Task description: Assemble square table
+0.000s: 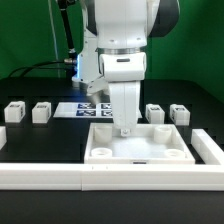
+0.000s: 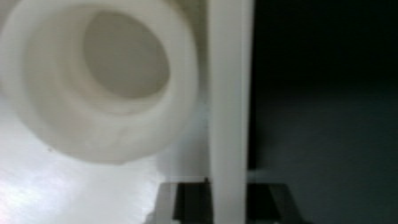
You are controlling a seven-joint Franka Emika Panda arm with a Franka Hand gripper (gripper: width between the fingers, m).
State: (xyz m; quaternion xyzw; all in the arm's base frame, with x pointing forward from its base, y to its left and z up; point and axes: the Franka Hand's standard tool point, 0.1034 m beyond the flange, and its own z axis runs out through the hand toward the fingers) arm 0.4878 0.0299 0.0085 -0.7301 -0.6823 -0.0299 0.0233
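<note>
So the end effector point(image 1: 124, 128) is down on the back rim of the square slab point(image 1: 140, 146). In the wrist view its fingers point(image 2: 183, 203) sit tight on both sides of that rim, so it's gripping it. The slab lies on the dark tabletop point(image 1: 40, 140), tucked inside the L-shaped rail point(image 1: 60, 177). Four stubby legs point(image 1: 41, 111) stand behind it, two either side of the marker board point(image 1: 92, 108).

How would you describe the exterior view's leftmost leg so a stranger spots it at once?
Start at the large white square tabletop at centre. Behind it four stubby white legs stand in a row, two each side of the marker board. It is the end leg on the exterior view's left, its only neighbour lying between it and the board.
</note>
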